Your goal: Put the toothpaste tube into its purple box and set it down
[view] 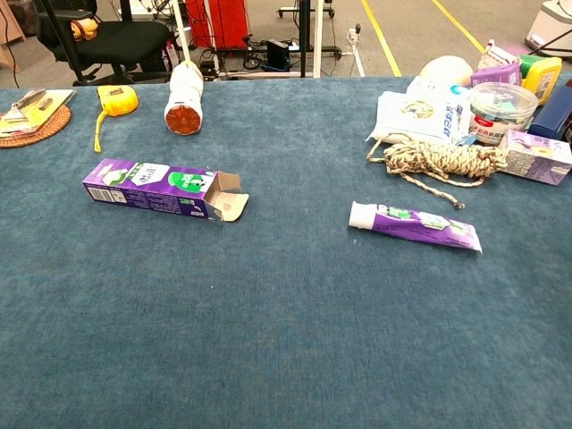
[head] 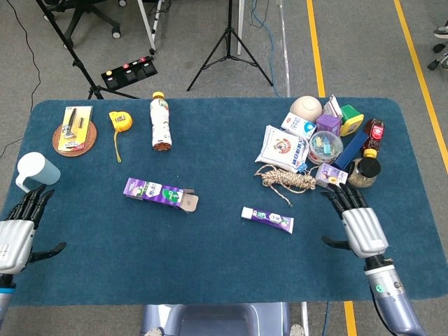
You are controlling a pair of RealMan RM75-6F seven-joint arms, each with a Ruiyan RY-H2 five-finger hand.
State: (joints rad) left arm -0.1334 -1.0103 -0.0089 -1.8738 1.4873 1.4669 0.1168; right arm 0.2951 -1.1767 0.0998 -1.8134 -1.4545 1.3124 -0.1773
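Toothpaste tube (head: 267,219) flat on the blue table (head: 210,266), a little right of centre, white cap toward the purple box (head: 159,192), crimped end pointing right. Purple-and-white label with green accents; print too small to read in either view. Box lying on its side well to the left of the tube, end flap open and facing the tube; same purple, white and green design, lettering illegible.

Right hand (head: 359,224) over the table to the right of the tube, apart from it, palm down, fingers spread, holding nothing. Left hand (head: 19,231) at the table's near left edge, well apart from the box, fingers likewise apart and empty.

Just beyond the tube, a coil of rope (head: 287,180); behind that a white bag (head: 282,148) with a round face logo, text unreadable, among a cluster of small boxes and jars. Near the far edge, a bottle (head: 161,122) on its side with a yellow cap, and a yellow tape measure (head: 120,122).

Both hands seen only from the head view; none in the chest view. From the chest view (view: 219,198), a closer look into the box's open end.
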